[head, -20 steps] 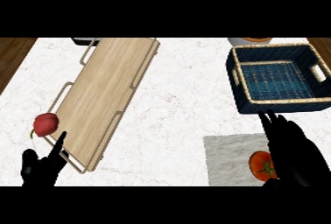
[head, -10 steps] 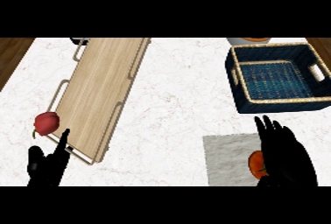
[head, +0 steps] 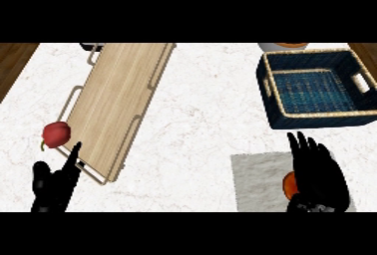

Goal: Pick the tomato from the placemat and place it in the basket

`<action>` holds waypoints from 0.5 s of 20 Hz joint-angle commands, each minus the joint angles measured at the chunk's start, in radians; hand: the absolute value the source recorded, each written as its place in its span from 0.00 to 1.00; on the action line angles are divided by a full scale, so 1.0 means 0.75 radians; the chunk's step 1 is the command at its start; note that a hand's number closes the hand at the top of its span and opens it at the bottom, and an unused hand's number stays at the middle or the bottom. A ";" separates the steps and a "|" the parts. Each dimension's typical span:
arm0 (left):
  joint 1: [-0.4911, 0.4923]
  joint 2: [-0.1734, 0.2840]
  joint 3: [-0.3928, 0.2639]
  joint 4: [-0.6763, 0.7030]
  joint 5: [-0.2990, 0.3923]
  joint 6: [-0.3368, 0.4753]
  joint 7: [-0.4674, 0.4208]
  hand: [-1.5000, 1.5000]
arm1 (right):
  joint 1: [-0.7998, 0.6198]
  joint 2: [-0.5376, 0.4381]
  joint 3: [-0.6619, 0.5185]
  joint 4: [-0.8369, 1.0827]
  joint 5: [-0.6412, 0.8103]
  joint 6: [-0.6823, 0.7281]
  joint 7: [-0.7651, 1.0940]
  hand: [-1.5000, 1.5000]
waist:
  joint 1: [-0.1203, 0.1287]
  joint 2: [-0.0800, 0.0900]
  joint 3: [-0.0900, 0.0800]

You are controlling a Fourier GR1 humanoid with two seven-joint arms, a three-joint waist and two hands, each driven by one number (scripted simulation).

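- Reach step: your right hand (head: pixel 318 175) sits over the tomato (head: pixel 289 184) on the placemat (head: pixel 258 180), near right; fingers straight, nothing gripped yet.
- Next: curl fingers round it, lift, go far to basket (head: pixel 316 89).
- Left hand (head: pixel 53 185) rests near left, open.

The right hand (head: pixel 318 172) is seen at the lower right of the frame, palm down, its fingers held straight and pointed toward the top. The left hand (head: pixel 53 184) is shown at the lower left, open, fingers raised.
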 commanded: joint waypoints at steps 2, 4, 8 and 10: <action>-0.118 -0.023 0.025 0.182 0.024 -0.023 0.075 0.50 | -0.070 0.019 -0.028 0.121 0.026 -0.061 -0.036 0.00 | -0.005 0.022 -0.028; -0.060 -0.025 0.013 0.159 -0.005 -0.030 0.017 0.50 | -0.025 0.004 -0.033 0.105 0.016 -0.040 -0.049 0.00 | -0.004 0.020 -0.028; -0.028 -0.060 -0.017 0.163 -0.027 -0.026 -0.004 0.50 | -0.018 -0.067 0.009 0.105 0.069 -0.082 -0.139 1.00 | -0.004 0.020 -0.028; -0.031 -0.068 -0.020 0.118 -0.039 0.002 0.039 0.50 | 0.019 -0.064 0.080 0.115 0.146 -0.150 -0.144 1.00 | -0.006 0.018 -0.028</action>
